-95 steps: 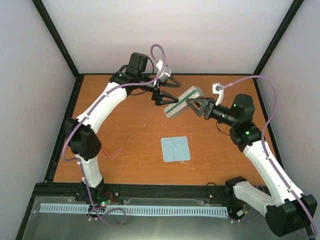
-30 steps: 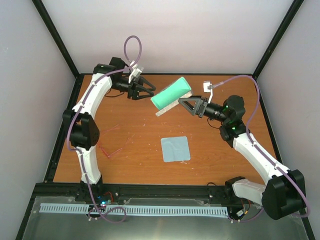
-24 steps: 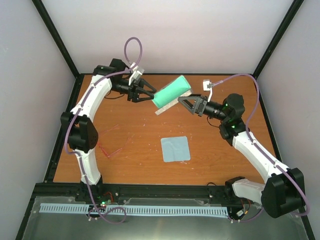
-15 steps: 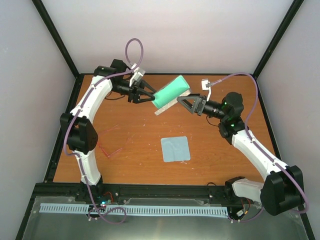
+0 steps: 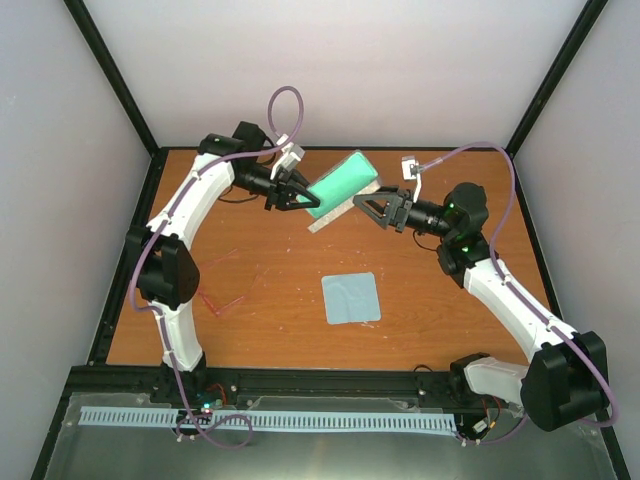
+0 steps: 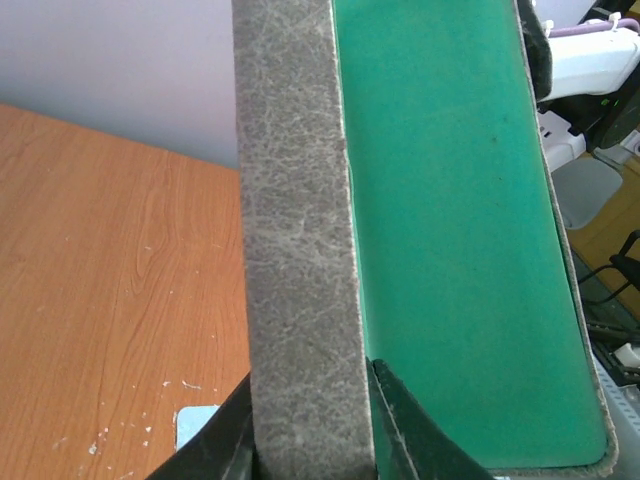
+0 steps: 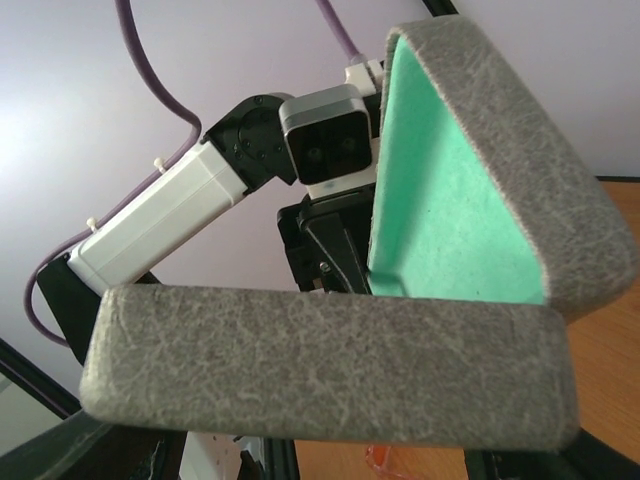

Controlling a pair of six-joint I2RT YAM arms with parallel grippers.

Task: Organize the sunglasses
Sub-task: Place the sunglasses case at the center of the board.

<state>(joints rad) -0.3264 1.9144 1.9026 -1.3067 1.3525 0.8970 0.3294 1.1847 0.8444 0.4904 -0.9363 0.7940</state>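
1. The sunglasses [image 5: 230, 300] lie flat on the table [image 5: 440, 310] toward its 9 o'clock edge, beside the left arm. Neither gripper touches them, and they have not shifted.
2. The cloth [image 5: 351, 298] lies near the sunglasses at their 3 o'clock, apart from them.
3. The case [image 5: 340, 185] hangs in the air at the cloth's 12 o'clock, with its long axis running from 8 to 2 o'clock. Moments ago it showed mostly grey outside. Now it gapes open, with the green lining facing up.
4. The left gripper [image 5: 296, 197] sits at the case's 9 o'clock end. A second ago it stood spread and just clear. It has since moved in and pinches the grey wall, with 1 finger on each side in its wrist view.
5. The right gripper [image 5: 368, 207] is at the case's 4 o'clock end. Its jaws stay wide around the lower grey flap, gripping it as before.
6. Judgement: with 2 grips the case is held open and steady, ready to take the sunglasses. Both grippers are occupied, though, and the sunglasses are well apart. The case probably has to go down open so that 1 gripper can fetch them.
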